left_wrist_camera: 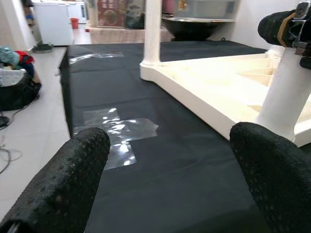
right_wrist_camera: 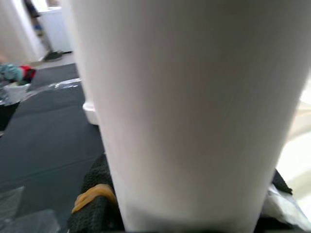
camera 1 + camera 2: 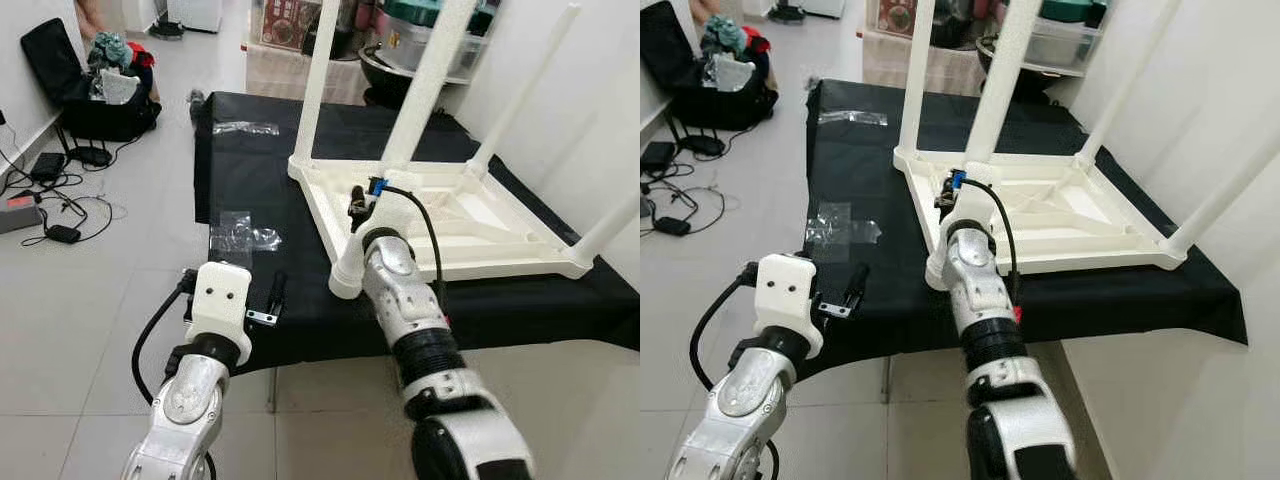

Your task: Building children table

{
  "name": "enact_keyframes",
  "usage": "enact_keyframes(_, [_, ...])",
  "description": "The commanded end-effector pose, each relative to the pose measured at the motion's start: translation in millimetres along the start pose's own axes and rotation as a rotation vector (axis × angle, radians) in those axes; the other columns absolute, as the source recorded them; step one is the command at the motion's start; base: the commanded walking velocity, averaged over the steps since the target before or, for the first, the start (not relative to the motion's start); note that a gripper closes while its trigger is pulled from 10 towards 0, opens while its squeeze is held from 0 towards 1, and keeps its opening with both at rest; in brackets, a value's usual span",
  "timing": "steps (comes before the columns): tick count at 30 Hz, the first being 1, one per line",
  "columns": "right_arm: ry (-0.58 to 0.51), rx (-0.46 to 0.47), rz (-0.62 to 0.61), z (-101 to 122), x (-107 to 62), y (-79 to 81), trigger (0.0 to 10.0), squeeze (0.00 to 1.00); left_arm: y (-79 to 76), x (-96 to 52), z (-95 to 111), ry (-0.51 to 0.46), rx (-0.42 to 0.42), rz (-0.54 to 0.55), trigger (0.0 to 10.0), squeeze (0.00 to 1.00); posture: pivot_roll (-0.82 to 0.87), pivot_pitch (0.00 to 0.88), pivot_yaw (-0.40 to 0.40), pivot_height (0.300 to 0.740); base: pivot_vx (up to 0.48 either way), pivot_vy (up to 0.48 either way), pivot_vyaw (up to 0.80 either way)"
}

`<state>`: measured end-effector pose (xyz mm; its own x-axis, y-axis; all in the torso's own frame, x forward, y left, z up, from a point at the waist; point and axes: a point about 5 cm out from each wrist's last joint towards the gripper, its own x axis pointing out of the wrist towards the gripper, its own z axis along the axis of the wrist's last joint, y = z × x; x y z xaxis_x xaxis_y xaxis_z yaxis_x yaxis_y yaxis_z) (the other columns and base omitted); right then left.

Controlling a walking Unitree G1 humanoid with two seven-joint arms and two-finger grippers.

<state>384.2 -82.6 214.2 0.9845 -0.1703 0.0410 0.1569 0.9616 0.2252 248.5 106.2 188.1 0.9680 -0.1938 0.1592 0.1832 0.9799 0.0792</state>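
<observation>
A white plastic children's table lies upside down on a black cloth, with its legs pointing up. My right gripper is shut on the near-left leg, low down near its joint at the table's front corner. In the right wrist view that leg stands right against the camera, and a black finger with a yellow band presses on it. My left gripper hovers open over the cloth's front edge, left of the table. Its two fingers hold nothing.
Clear tape patches are stuck on the cloth to the left of the table. A black bag with clothes and cables lie on the tiled floor at the left. Pots and bins stand behind. A white wall runs along the right.
</observation>
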Motion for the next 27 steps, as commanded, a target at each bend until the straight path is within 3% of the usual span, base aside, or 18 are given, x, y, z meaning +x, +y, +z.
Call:
enact_keyframes(1, [0.072, 0.032, -0.053, -11.2, -1.5, -5.0, 0.2, 0.00, -3.5, -0.3, -2.6, 0.012, -0.007, -0.005, 10.0, 0.00, 0.14, 0.111, -0.196, 0.740, 0.000, 0.000, 0.00])
enact_keyframes(2, [0.063, 0.048, 0.005, -10.2, -3.0, 4.9, 10.0, 0.00, -2.9, -0.8, -3.1, 0.015, -0.007, -0.003, 10.0, 0.00, 0.14, 0.112, -0.197, 0.740, 0.000, 0.000, 0.00])
enact_keyframes(4, [0.034, 0.059, 0.114, -6.9, -6.4, 20.6, 10.0, 0.00, -1.7, -1.4, -3.9, 0.018, -0.004, 0.000, 10.0, 0.00, 0.14, 0.112, -0.197, 0.740, 0.000, 0.000, 0.00])
enact_keyframes(5, [0.007, 0.075, 0.183, -3.5, -9.2, 27.5, 10.0, 1.00, -1.1, -1.6, -4.3, 0.020, -0.005, 0.002, 10.0, 0.00, 0.14, 0.113, -0.195, 0.740, 0.000, 0.000, 0.00])
enact_keyframes(10, [-0.085, 0.046, 0.228, 6.7, -14.4, 29.1, 10.0, 1.00, -0.2, -1.5, -5.8, 0.026, -0.003, 0.006, 10.0, 0.00, 0.13, 0.112, -0.193, 0.740, 0.000, 0.000, 0.00])
enact_keyframes(11, [-0.106, 0.026, 0.265, 8.0, -13.9, 26.8, 10.0, 0.00, 0.0, -1.3, -5.7, 0.025, -0.003, 0.007, 10.0, 0.00, 0.13, 0.112, -0.195, 0.740, 0.000, 0.000, 0.00])
enact_keyframes(12, [-0.165, -0.035, 0.360, 10.8, -14.0, 24.8, 10.0, 0.00, 0.2, -0.9, -5.5, 0.024, -0.002, 0.007, 10.0, 0.00, 0.13, 0.110, -0.196, 0.740, 0.000, 0.000, 0.00])
enact_keyframes(14, [-0.203, -0.082, 0.429, 12.2, -15.0, 23.7, 10.0, 0.00, 0.3, -0.6, -5.4, 0.023, -0.001, 0.008, 10.0, 0.00, 0.13, 0.110, -0.196, 0.740, 0.000, 0.000, 0.00])
enact_keyframes(16, [-0.164, -0.145, 0.653, -0.8, -17.7, 13.8, 10.0, 0.00, 0.6, 0.5, -4.7, 0.021, 0.002, 0.009, 10.0, 0.00, 0.13, 0.108, -0.194, 0.740, 0.000, 0.000, 0.00])
enact_keyframes(17, [-0.164, -0.145, 0.653, -0.8, -17.7, 13.8, 10.0, 0.00, 0.6, 0.5, -4.7, 0.021, 0.002, 0.009, 10.0, 0.00, 0.13, 0.108, -0.194, 0.740, 0.000, 0.000, 0.00])
enact_keyframes(20, [-0.050, -0.141, 0.844, -14.3, -16.2, -8.3, 10.0, 0.00, 1.3, 1.6, -3.4, 0.016, 0.007, 0.012, 10.0, 0.00, 0.13, 0.110, -0.195, 0.740, 0.000, 0.000, 0.00])
enact_keyframes(23, [0.080, -0.078, 0.942, -18.5, -6.1, -26.0, 10.0, 0.00, 1.4, 0.9, -3.6, 0.013, 0.013, 0.011, 10.0, 0.00, 0.13, 0.111, -0.191, 0.740, 0.000, 0.000, 0.00])
enact_keyframes(27, [0.102, -0.063, 0.982, -14.8, -1.4, -26.1, 10.0, 0.00, -0.2, 0.6, -3.5, 0.013, 0.011, 0.010, 10.0, 0.00, 0.14, 0.111, -0.195, 0.740, 0.000, 0.000, 0.00])
